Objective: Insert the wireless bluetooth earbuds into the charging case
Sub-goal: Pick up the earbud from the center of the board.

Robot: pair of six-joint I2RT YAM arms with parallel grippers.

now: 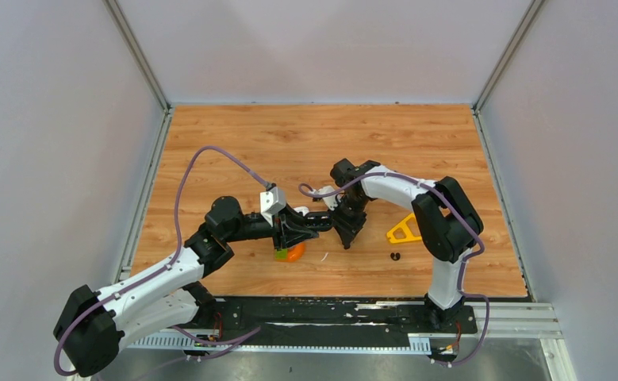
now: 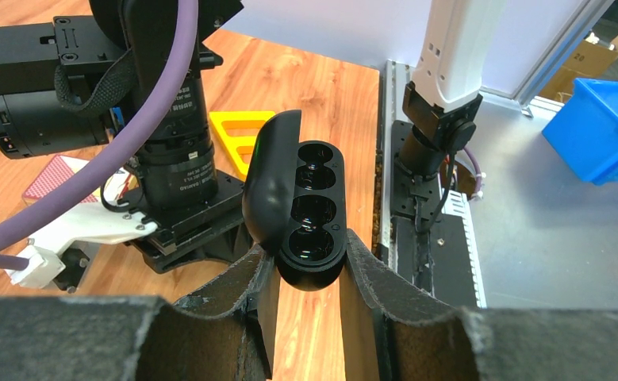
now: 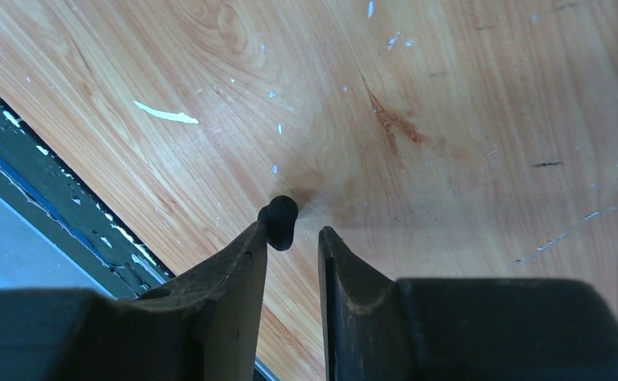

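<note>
just clamping the lid-open charging case point(image 2: 270, 186) tight in the left gripper point(image 2: 309, 258) to present its wells point(image 2: 315, 213), and touching a black earbud point(image 3: 279, 222) with the half-open, empty right gripper point(image 3: 292, 234)

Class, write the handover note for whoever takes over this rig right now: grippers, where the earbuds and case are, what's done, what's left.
Left gripper: shut on the open black charging case; its wells look empty.
Right gripper: jaws apart, a black earbud against one fingertip, not clamped.
Second black earbud lies loose on the table.
Done: nothing seated.
Left: seat every earbud in the case.
</note>
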